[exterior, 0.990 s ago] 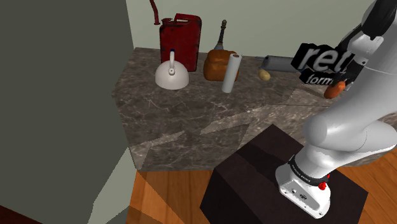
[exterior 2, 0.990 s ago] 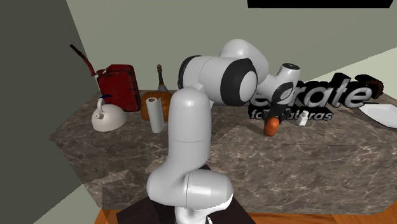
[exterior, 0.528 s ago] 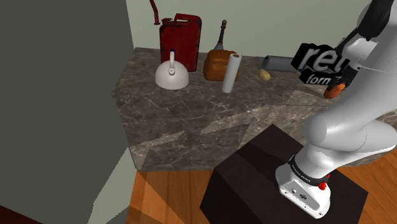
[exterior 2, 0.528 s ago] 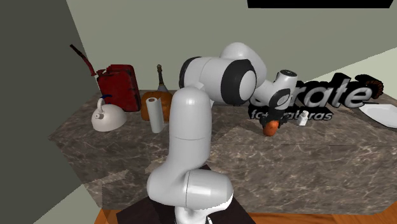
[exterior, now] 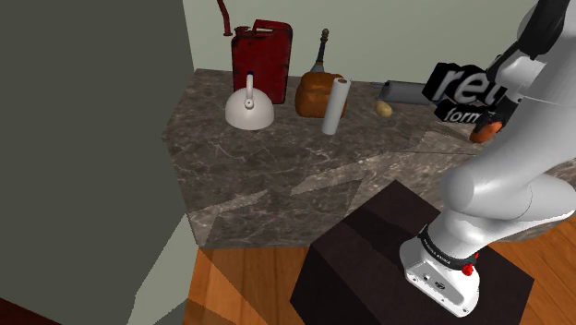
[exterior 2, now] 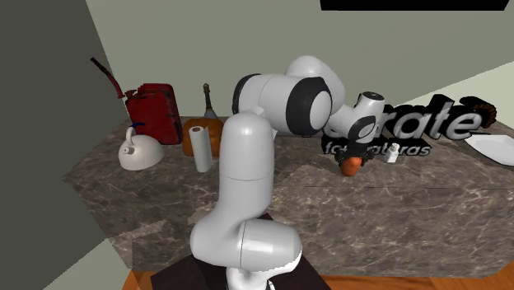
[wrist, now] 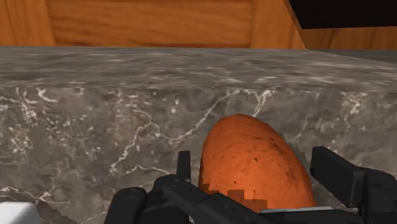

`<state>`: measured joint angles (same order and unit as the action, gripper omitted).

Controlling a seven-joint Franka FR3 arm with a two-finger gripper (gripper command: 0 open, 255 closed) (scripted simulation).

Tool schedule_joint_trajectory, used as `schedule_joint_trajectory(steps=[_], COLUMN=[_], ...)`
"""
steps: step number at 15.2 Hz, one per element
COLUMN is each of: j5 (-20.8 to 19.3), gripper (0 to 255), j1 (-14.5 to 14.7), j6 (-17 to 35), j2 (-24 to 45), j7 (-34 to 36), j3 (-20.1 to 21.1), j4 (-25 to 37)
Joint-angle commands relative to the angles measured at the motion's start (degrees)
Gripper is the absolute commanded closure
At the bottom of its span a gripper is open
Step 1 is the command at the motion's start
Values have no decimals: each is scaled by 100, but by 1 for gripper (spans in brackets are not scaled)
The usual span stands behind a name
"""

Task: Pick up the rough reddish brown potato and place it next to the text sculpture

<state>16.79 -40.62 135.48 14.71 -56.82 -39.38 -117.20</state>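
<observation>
The gripper (wrist: 256, 160), jaws open around the reddish-brown potato (exterior 2: 352, 165), has sunk slightly over the last second and now barely moves; the potato rests on the marble counter (exterior 2: 395, 202), close before the text sculpture (exterior 2: 416, 125), so a grasp appears imminent

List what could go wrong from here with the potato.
The potato, between the open jaws, is rounded and may roll as they close. A small white object stands close beside it and could be knocked. The gripper is close to the sculpture and might bump it.
</observation>
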Motion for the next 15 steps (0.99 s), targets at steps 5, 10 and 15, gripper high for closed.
schedule_joint_trajectory(steps=[5, 10, 15], j5=[-316, -574, -574], gripper=[0, 0, 0], j1=[113, 189, 189], j6=[-292, -556, -556], j2=[-310, -571, -570], j7=[203, 374, 374], j3=[-128, -205, -205], j4=[37, 118, 118])
